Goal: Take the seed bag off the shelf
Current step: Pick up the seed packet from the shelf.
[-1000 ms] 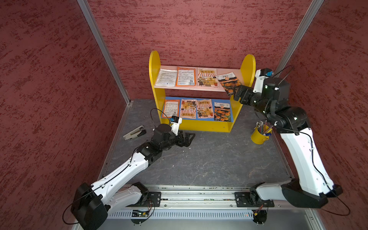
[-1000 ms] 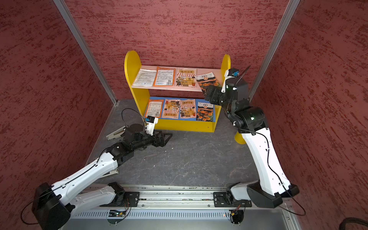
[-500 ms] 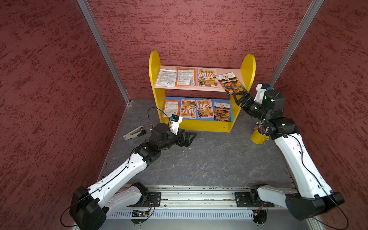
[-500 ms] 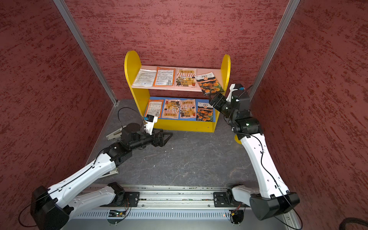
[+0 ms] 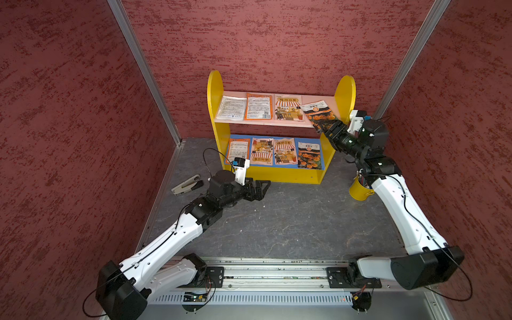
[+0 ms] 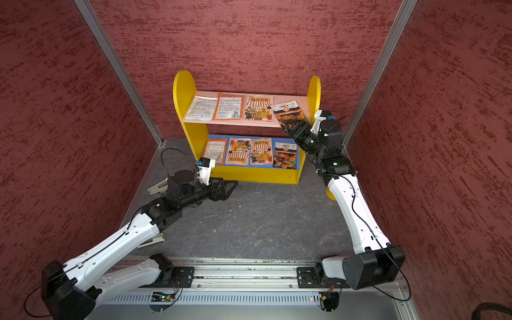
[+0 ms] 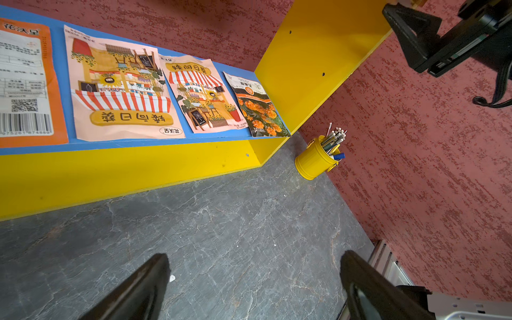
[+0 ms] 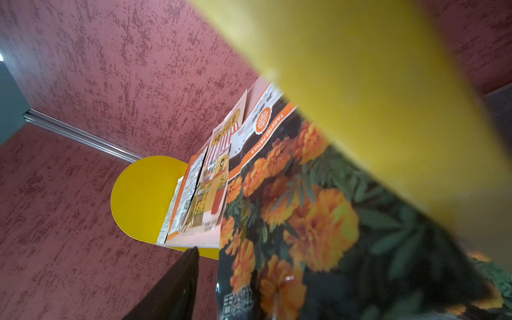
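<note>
The shelf [image 5: 345,91] stands against the back wall, its pink upper board and blue lower board each carrying a row of seed bags. The marigold seed bag [image 5: 318,115] lies skewed at the right end of the upper board, its lower corner hanging past the front edge. My right gripper [image 5: 328,130] reaches up to that corner with the bag between its jaws. In the right wrist view one dark finger [image 8: 182,282] stands a little apart from the bag [image 8: 291,207], which hides the other finger. My left gripper [image 5: 263,188] hovers open and empty over the floor in front of the shelf.
A yellow bucket of sticks [image 5: 358,191] stands right of the shelf, under my right forearm. A grey and black stapler [image 5: 187,185] lies on the floor to the left. The shelf's yellow right side panel [image 8: 374,97] is very close to the right wrist camera.
My right wrist has dropped a little beside the shelf's right panel, fingers still at the bag's corner. The left arm has barely moved.
</note>
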Tool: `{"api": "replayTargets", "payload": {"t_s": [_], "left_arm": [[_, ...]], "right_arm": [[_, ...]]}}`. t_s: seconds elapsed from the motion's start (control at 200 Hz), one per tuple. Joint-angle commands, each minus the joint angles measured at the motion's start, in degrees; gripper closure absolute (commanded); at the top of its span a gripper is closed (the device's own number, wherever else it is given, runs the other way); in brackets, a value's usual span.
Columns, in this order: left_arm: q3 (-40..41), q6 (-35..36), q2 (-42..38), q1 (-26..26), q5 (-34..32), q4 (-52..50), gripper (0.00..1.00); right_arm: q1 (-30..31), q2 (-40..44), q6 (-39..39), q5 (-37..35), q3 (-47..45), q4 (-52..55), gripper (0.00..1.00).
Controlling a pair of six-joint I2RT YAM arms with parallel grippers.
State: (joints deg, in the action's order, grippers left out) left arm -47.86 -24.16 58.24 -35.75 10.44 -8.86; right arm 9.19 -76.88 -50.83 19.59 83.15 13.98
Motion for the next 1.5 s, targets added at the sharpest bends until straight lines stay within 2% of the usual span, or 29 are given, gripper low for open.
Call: {"api": "replayTargets", "payload": {"t_s": [0.0,0.406,0.541,0.997,1.318,1.493], "left_arm": [[1.5,0.3,-1.1,-0.4,-1.4,2.8,0.00],[-0.8,1.9,0.4,-0.7,1.4,-1.1,0.00],[-0.7,1.7,0.4,-0.8,1.9,-1.0,0.00],[-0.6,1.1,0.3,-1.0,2.1,-0.7,0.00],[-0.5,0.4,0.4,-1.1,2.2,-0.5,0.00],[-1.1,-0.5,-0.3,-1.1,4.5,1.3,0.00]], "right_arm": [[-0.4,-0.1,-1.4,1.5,-0.4,-4.0,0.36],[-1.5,0.5,-2.7,1.7,-2.1,-5.4,0.63],[-1.7,1.2,-2.8,1.6,-2.8,-5.8,0.67],[-1.7,5.1,-4.0,1.7,-6.2,-7.0,0.70],[-1.8,4.1,-4.6,2.1,-6.2,-8.5,0.81],[-1.7,3.8,-5.0,1.5,-6.5,-10.6,0.89]]}}
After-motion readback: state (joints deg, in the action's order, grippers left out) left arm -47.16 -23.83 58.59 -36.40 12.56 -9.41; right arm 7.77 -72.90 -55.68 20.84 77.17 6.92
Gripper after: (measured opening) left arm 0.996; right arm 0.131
